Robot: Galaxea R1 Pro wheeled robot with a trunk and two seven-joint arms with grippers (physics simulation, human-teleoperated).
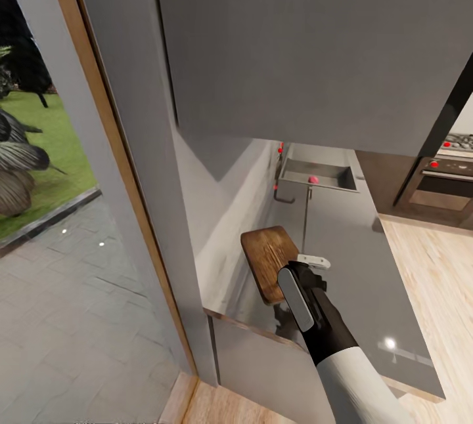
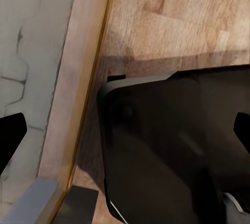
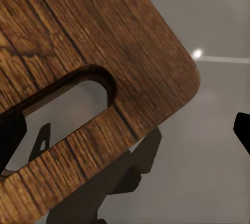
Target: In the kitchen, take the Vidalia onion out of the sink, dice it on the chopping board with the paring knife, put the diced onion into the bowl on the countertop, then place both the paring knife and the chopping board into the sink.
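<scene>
Grey countertop [image 1: 368, 266] runs mid-frame to the sink [image 1: 320, 176] at upper centre. Board [image 1: 269, 260] lies centre, near counter's left edge by the wall. Right gripper [image 1: 303, 289] hovers over its slot-handle end, fingers spread, holding nothing. Likely step: grab board for sink; next needs fingers closing on handle. Room's open to the right.

Kitchen: sink [image 1: 318, 174]; oven [image 1: 439, 189]; countertop [image 1: 355, 260]

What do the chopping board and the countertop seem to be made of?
The chopping board looks like dark brown wood with a matte finish: grain lines run along it. The countertop looks like a smooth, glossy grey material, perhaps polished stone or laminate; it reflects a light spot and shadows.
</scene>
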